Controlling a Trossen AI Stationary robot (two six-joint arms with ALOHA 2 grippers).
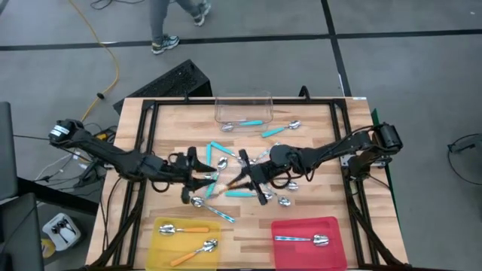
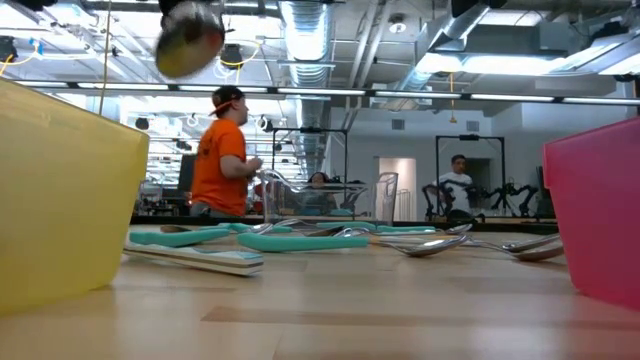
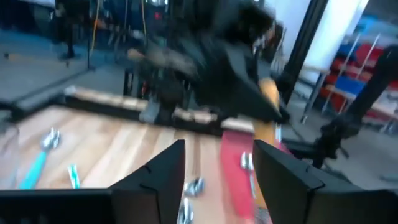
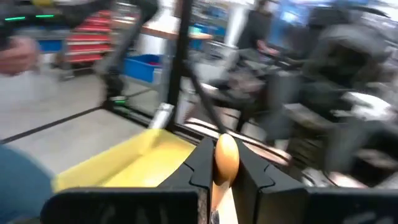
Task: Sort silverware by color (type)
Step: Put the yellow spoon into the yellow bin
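Note:
An orange-handled spoon (image 1: 230, 183) is up in the air over the middle of the table, between my two grippers. My right gripper (image 1: 245, 179) reaches in from the table's right and is shut on it. My left gripper (image 3: 221, 168) faces it from the table's left, open, with nothing between its fingers. In the low view the spoon's shiny bowl (image 2: 190, 38) hangs high above the table. Several teal-handled spoons (image 1: 241, 193) and silver spoons (image 1: 285, 201) lie loose on the wood below the grippers. My right gripper pinches the spoon's orange handle (image 4: 225, 155) between its two fingers, near the handle's rounded end, which sticks up above the fingertips. The fingers are about level and come from the table's right, with the handle upright across them. The spoon is lifted clear of the table.
The yellow tray (image 1: 160, 252) at the near left holds two orange-handled spoons, and the red tray (image 1: 331, 226) at the near right holds a silver spoon. A clear tub (image 1: 242, 109) with a teal spoon stands at the far edge. A black frame borders the table, and people move beyond it.

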